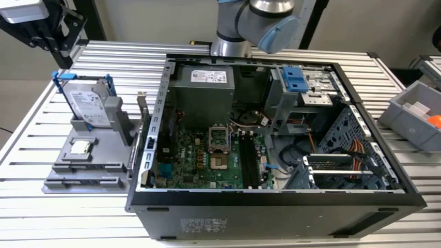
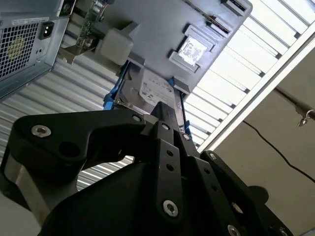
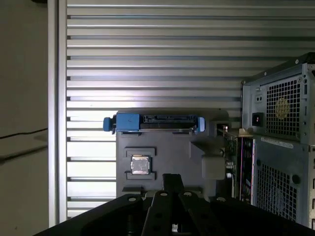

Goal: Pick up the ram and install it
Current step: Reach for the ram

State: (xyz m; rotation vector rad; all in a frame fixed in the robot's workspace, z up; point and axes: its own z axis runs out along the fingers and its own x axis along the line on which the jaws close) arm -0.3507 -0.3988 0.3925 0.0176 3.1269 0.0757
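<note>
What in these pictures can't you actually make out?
- Part of the gray holder tray: covered by the gripper in the first wrist view.
- Label of the hard drive: the drive is seen edge-on in the first wrist view.
- The orange item in the gray bin: cut off by the exterior view's right edge.

place: robot lab | slatted aluminium bench point(image 1: 69, 217) | open pc case point(image 1: 276, 217) | parts bin point(image 1: 406, 111)
</note>
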